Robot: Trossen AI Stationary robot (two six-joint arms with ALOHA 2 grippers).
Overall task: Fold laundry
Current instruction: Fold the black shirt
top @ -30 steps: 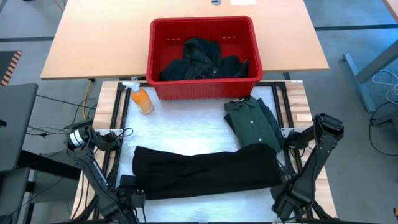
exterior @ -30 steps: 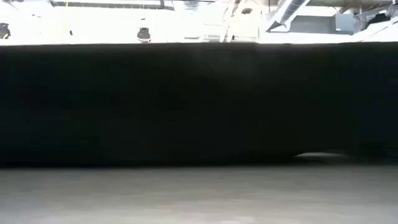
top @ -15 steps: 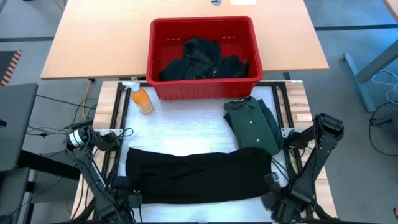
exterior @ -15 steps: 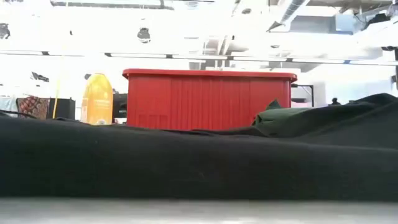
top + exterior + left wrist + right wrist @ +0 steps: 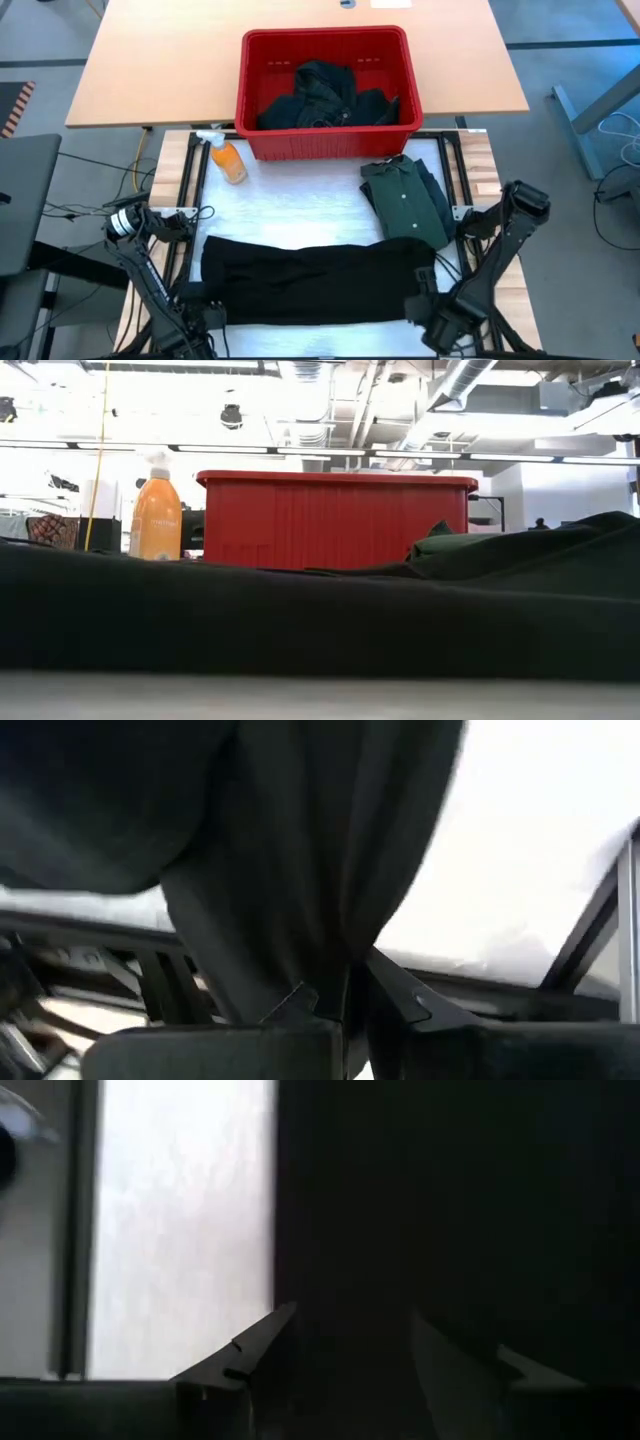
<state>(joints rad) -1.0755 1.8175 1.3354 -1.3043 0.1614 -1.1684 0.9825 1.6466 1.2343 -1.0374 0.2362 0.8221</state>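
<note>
One black garment (image 5: 315, 280) is spread flat along the table's near edge; it is pinched by the left gripper (image 5: 345, 1005), while the right gripper (image 5: 340, 1345) is held parted around it. One folded green shirt (image 5: 405, 200) is seen beside it.

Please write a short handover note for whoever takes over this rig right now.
Left gripper: shut on the black garment at its near left corner.
Right gripper: open around the garment's near right edge.
Black garment lies spread along the near table edge; folded green shirt behind it to the right; more dark clothes in the red basket.
Left: finish folding the black garment, then the basket's contents.
</note>
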